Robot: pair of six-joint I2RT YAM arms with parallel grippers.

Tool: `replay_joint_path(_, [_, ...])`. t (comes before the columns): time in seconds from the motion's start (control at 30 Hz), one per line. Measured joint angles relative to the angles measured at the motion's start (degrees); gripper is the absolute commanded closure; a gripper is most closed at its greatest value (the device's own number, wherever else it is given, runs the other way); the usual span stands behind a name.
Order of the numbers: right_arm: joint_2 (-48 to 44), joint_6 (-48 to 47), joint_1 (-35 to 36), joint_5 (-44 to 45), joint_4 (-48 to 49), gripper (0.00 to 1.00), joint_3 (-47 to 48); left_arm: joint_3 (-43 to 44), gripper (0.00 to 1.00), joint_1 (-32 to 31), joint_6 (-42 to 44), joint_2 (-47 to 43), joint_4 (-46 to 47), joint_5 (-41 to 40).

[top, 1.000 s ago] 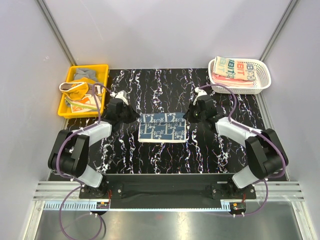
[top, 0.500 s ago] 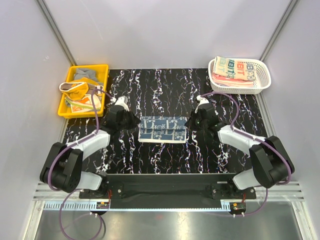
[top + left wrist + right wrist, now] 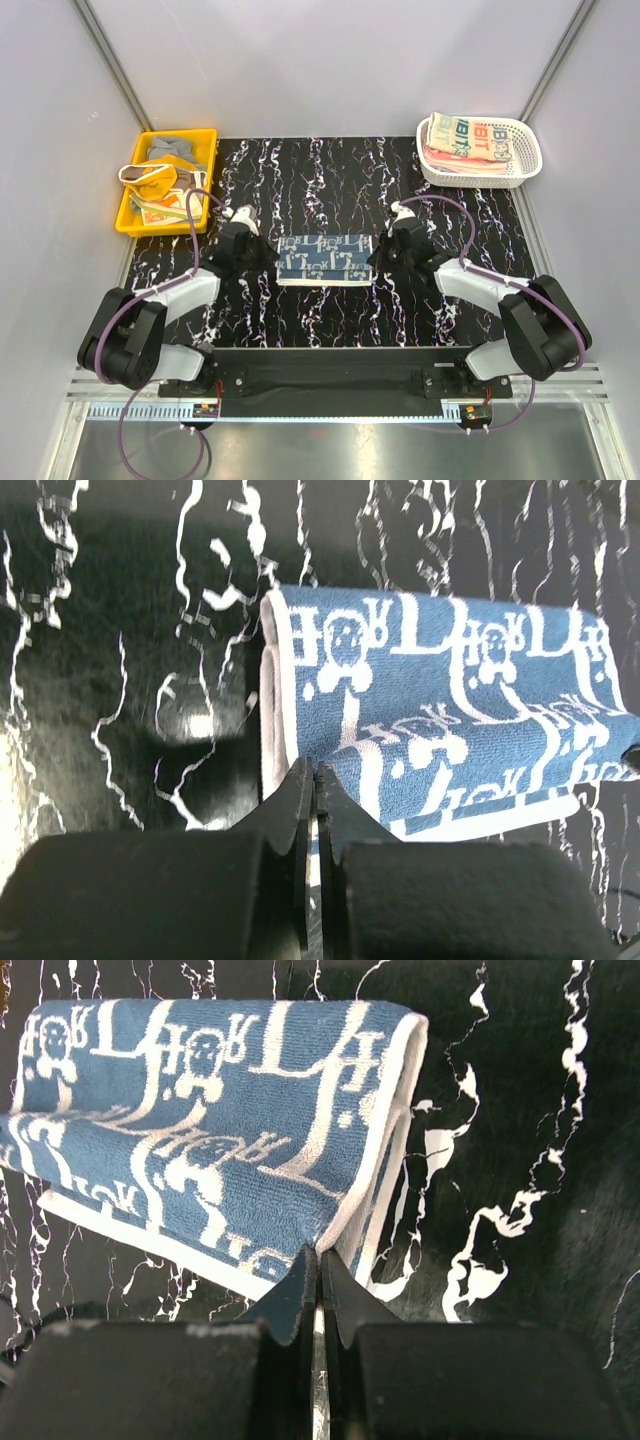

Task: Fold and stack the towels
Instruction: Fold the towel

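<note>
Right now my left claw (image 3: 316,778) is pinched tight onto the navy towel (image 3: 325,258) at its left end; my right claw (image 3: 318,1260) clamps its right end.

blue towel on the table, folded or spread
Folded: the navy towel lies doubled over, layered edges at both ends; left gripper and right gripper pinch its top layer.

The folded towel (image 3: 325,259) sat mid-bench, hemmed in by the left arm (image 3: 190,285) at its left end and the right arm (image 3: 470,278) at its right end. Beyond it, open bench (image 3: 320,180) ran to the far wall, between a yellow tray (image 3: 127,208) far left and a white basket (image 3: 528,158) far right.
</note>
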Motion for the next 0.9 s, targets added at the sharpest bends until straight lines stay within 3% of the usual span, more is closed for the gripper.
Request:
replay_joint_path(0.2, [-0.6, 1.5, 0.5, 0.0, 0.8, 0.94, -1.4, -2.1, 1.00, -0.3, 0.0, -1.3, -0.1, 0.0])
replay_joint_path(0.37, [-1.1, 2.6, 0.7, 0.0, 1.1, 0.85, -2.7, -3.1, 0.99, -0.7, 0.0, -2.1, 0.2, 0.1])
replay_joint_path(0.4, [-1.2, 2.8, 0.7, 0.0, 1.1, 0.79, -3.0, -3.4, 0.95, -0.7, 0.0, -2.4, 0.1, 0.2])
replay_joint_path(0.6, [-2.7, 3.8, 0.8, 1.4, -0.3, 0.68, -3.4, -5.4, 0.72, -1.3, 0.6, -5.5, -0.5, 0.7])
replay_joint_path(0.63, [-3.4, 3.8, 0.8, 1.7, -0.9, 0.67, -3.4, -5.5, 0.63, -1.4, 0.7, -6.4, -1.0, 1.0])
replay_joint_path(0.9, [-7.7, 4.2, 1.2, 4.9, -8.3, 0.62, 0.5, -3.8, 0.62, -1.7, 0.9, -15.3, -7.3, 1.4])
